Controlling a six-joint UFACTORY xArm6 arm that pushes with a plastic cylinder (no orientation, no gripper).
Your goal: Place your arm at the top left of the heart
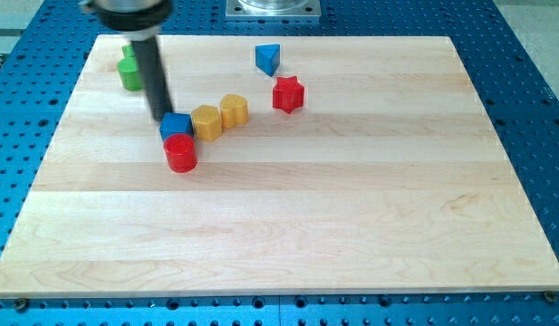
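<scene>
My tip (160, 121) rests on the board at the upper-left edge of the blue cube (177, 126), touching it or nearly so. Two yellow blocks sit in a row to the right of the cube: one (207, 120) is against the cube and the other (234, 110) is just up and right of it. One of them is the heart, but I cannot tell which from this angle. My tip is about one block's width left of the nearer yellow block, with the blue cube between them. A red cylinder (180, 153) touches the cube's lower edge.
A red star (288, 94) lies right of the yellow blocks and a blue triangle (268, 59) lies above it. Two green blocks (130, 71) sit near the board's top left corner, partly hidden by the rod. The wooden board (351, 217) lies on a blue perforated table.
</scene>
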